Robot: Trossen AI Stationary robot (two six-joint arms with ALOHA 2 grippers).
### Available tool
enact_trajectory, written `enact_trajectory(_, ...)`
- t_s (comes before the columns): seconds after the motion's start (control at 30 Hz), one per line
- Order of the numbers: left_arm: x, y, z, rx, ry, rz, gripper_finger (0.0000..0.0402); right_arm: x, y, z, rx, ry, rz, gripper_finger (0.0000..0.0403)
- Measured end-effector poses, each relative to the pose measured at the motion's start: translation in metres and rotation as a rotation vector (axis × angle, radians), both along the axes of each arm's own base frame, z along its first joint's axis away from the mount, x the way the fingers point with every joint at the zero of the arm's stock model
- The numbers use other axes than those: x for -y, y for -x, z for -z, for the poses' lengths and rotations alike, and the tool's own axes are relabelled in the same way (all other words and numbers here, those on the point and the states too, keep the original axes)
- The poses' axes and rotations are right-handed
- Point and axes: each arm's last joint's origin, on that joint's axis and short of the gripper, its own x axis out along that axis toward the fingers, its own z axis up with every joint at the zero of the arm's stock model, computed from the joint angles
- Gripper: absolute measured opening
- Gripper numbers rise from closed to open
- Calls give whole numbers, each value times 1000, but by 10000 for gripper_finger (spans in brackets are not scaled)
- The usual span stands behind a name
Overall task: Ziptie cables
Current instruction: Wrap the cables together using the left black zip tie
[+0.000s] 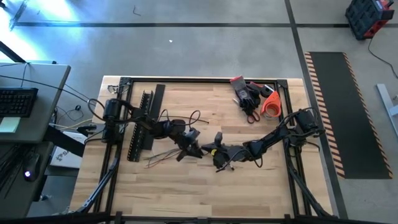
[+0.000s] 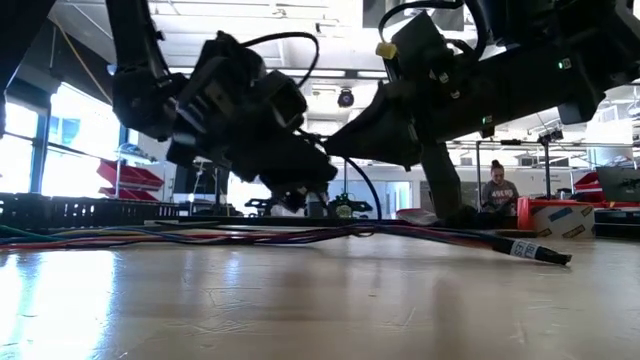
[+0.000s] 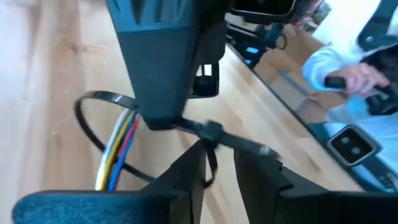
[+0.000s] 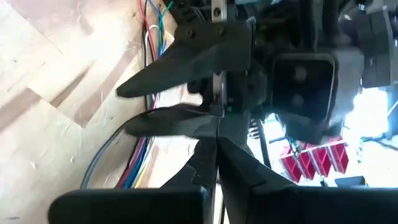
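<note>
Left wrist view shows a thin black plastic ziptie (image 3: 93, 115) already looped around the bundle of thin coloured cables (image 3: 118, 146), loop still slack, so cinching remains (my judgement). Both arms meet mid-worktop (image 1: 186, 186) over the cables: left end effector (image 3: 217, 163) slightly open at the ziptie's head, right end effector (image 4: 214, 146) clenched on its tail.

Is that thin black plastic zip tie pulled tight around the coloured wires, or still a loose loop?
Loose: the thin black plastic zip tie arcs well clear of the coloured wires passing through it.
</note>
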Motion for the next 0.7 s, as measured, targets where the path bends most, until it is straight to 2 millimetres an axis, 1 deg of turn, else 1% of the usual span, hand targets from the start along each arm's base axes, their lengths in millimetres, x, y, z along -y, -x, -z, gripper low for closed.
enact_trajectory(0.17, -2, 16, -2, -2, -45, -87, 68, 0, 0, 0, 2, -1, 12, 0)
enact_trajectory(0.23, -2, 19, -2, 7, -49, -100, 63, 1, 0, 0, 9, -5, 15, 0)
enact_trajectory(0.57, 6, 18, -6, 68, -101, -142, 42, 1, 0, -1, 23, -36, 24, 0)
enact_trajectory(0.7, 6, 18, -6, 68, -101, -141, 22, 1, 0, -1, 23, -36, 24, 0)
